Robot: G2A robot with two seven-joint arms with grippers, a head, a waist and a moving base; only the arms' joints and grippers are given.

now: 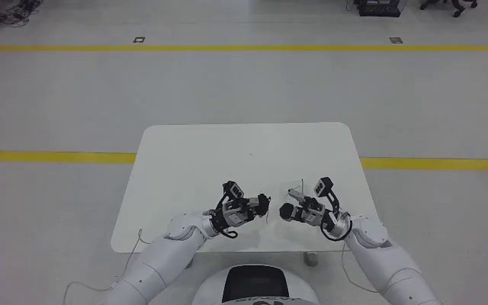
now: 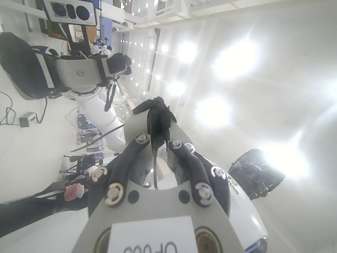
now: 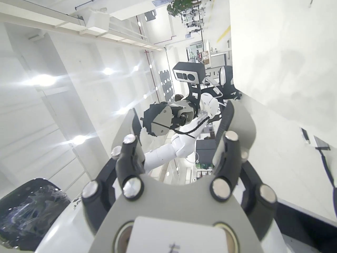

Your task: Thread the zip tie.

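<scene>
L end effector [image 2: 158, 107] tight on tie [image 2: 155, 164]

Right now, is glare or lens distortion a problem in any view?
Left wrist view: ceiling lights flare beside the left tool, shut on the zip tie; strong fisheye bending. Right wrist view: milder light streaks, same bending, open right tool well lit. Top view: even light on the table, no glare.

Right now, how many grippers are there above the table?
2. The left gripper is above the near part of the table, shut on a black zip tie. The right gripper faces it, open. None seems hidden.
</scene>
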